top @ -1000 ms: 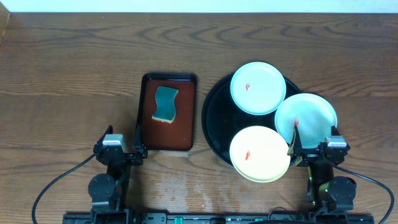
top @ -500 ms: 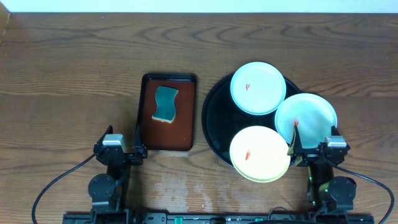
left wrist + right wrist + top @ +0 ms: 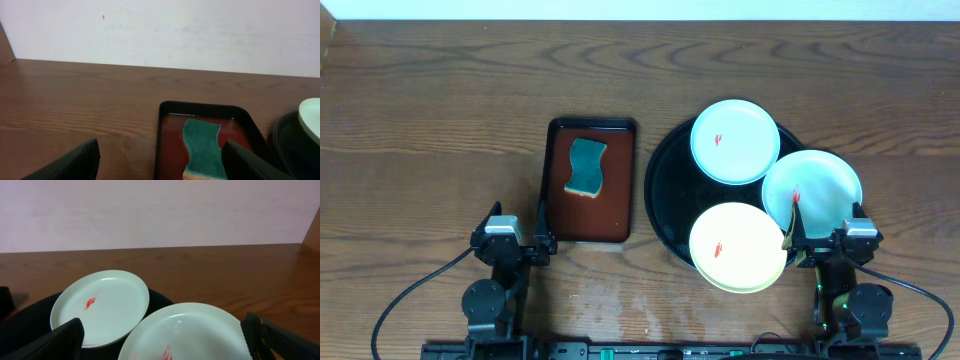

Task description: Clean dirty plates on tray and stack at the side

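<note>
Left claw (image 3: 517, 230), right claw (image 3: 825, 228) spread wide, yellow plate (image 3: 737, 247) only overhead

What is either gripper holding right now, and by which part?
Nothing. The left gripper and right gripper both stand open and empty; the sponge lies in the small tray, the plates sit on the black tray.
</note>
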Robot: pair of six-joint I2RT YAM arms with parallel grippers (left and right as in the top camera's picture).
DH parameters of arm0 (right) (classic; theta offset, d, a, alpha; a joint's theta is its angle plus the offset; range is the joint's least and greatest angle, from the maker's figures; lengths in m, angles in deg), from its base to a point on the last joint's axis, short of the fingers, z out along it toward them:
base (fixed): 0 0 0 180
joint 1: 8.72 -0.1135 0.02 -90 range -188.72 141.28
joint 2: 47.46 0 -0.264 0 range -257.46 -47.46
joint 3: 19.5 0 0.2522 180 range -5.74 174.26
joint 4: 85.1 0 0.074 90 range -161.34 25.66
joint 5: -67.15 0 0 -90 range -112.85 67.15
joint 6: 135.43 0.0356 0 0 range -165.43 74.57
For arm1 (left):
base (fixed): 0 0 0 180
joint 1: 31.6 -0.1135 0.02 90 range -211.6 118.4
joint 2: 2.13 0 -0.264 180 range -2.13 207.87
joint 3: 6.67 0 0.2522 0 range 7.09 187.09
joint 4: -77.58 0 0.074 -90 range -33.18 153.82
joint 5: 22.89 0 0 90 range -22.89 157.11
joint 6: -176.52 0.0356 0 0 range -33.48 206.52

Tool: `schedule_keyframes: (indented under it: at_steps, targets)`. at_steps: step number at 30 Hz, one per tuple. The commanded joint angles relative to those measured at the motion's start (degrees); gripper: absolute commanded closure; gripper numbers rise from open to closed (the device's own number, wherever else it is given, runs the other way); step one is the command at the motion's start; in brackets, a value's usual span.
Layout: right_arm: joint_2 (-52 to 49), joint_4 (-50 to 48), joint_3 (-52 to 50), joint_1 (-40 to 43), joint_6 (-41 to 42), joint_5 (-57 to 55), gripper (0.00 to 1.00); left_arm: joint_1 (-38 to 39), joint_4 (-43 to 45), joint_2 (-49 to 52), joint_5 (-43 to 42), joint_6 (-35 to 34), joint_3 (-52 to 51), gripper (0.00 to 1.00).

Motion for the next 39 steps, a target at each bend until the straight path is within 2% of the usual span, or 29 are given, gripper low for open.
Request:
schedule_keyframes:
  at_steps: [1, 39]
  targets:
    - [-0.09, 0.20, -0.07, -0.52, -0.24, -0.57, 0.01, -0.28, -2.60, 0.02, -2.43, 0.48, -0.39, 0.21]
    - [-0.09, 0.35, -0.07, -0.52, -0.22, 1.14, 0.01, -0.28, -2.54, 0.02, -2.43, 0.52, -0.39, 0.21]
